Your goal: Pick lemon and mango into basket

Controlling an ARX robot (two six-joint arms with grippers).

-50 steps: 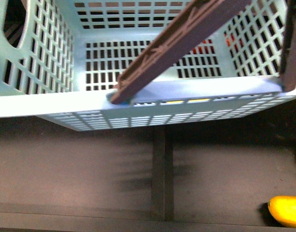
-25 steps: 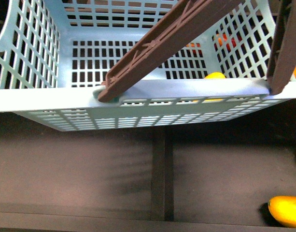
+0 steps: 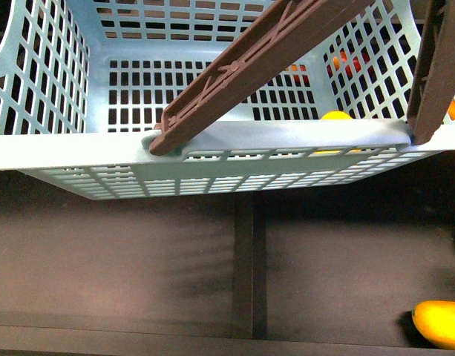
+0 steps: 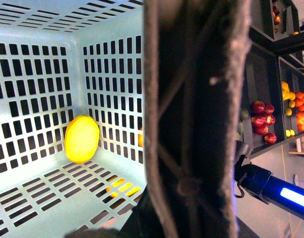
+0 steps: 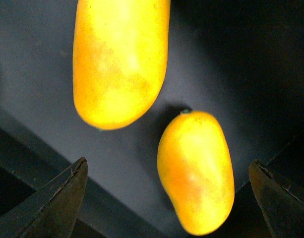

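The right gripper (image 5: 166, 163) has its two dark fingers (image 5: 67, 198) spread wide apart, with nothing in them. It hangs over the mango (image 5: 196, 171), which lies between them on a flat dark shelf (image 5: 241, 59). A second mango (image 5: 119, 59), bigger, lies just beside it.

I cannot tell if the left gripper is spread or closed, because the brown handle (image 4: 196, 119) fills its view.

The lemon (image 4: 82, 139) is already in the basket (image 3: 64, 148), resting by a holey wall. In the front view it peeks over the near rim, right of the middle.

So I think the mango step is on now. Next the fingers should go down, one on each long side, and squeeze gently.

The mango looks smooth, shiny and egg-long, so it may slip. The basket is hard blue-green plastic full of little slots.
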